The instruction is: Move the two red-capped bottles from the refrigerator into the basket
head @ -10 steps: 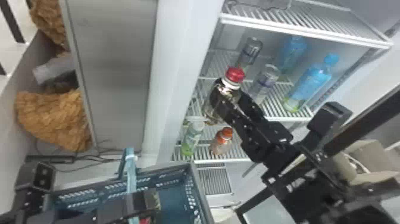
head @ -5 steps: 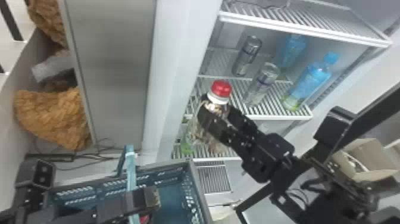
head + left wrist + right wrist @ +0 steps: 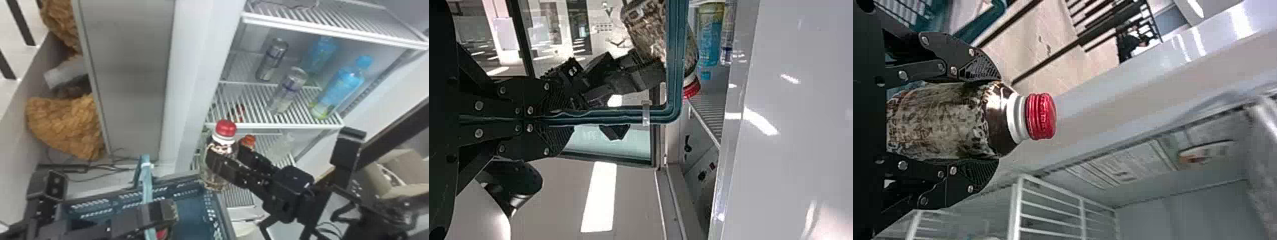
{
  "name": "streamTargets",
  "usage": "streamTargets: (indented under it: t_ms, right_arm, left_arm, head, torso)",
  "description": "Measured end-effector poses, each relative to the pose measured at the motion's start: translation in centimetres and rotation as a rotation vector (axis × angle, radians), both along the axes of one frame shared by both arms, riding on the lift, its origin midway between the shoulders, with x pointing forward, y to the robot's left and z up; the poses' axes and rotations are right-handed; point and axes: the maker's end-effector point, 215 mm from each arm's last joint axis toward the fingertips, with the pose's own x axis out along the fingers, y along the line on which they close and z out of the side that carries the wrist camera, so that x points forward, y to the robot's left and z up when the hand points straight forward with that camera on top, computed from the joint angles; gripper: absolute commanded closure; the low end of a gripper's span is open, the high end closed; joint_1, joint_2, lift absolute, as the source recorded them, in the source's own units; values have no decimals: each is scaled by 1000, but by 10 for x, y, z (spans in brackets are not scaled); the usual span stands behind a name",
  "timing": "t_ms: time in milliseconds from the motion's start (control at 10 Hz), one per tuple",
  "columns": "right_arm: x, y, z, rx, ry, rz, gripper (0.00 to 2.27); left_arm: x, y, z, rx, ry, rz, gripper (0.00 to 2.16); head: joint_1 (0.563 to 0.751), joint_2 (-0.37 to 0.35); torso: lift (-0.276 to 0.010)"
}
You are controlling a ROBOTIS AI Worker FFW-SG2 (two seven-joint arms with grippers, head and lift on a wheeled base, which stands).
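Bottle (image 3: 948, 120) in right claw (image 3: 228, 153), partly hidden, basket (image 3: 211, 206) — cut off below

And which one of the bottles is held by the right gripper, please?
It is the bottle with the red cap and white neck, clamped in the right gripper. The two blue bottles stand on a refrigerator shelf, ungripped.

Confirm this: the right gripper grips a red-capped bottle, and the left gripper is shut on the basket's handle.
One part can't be confirmed: whether the left gripper is shut on the basket's handle can't be told, even from the left wrist view. The right gripper does grip a red-capped bottle.
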Motion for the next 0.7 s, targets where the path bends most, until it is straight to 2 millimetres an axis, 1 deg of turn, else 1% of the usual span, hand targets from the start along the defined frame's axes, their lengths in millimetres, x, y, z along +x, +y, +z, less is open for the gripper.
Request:
streamTargets:
  t_ms: [200, 500, 600, 700]
  right_arm:
    - [-7, 7, -7, 8, 36, 37, 1280]
    - [-10, 22, 0, 31, 30, 86, 1280]
    - [-14, 27, -1, 39, 41, 104, 1167]
    - [-17, 32, -5, 51, 59, 120, 660]
  left_arm:
    - [0, 0, 0, 0, 1, -1, 1204]
    - [-1, 0, 0, -1, 1, -1, 1204]
    - [-1, -1, 0, -2, 1, -2, 1204]
    - [-1, -1, 0, -2, 1, -2, 1204]
  head:
    - [695, -269]
    - [695, -238]
    - [695, -233]
    - [695, -222]
  torso:
    - [0]
    - [0]
    - [0]
    - [0]
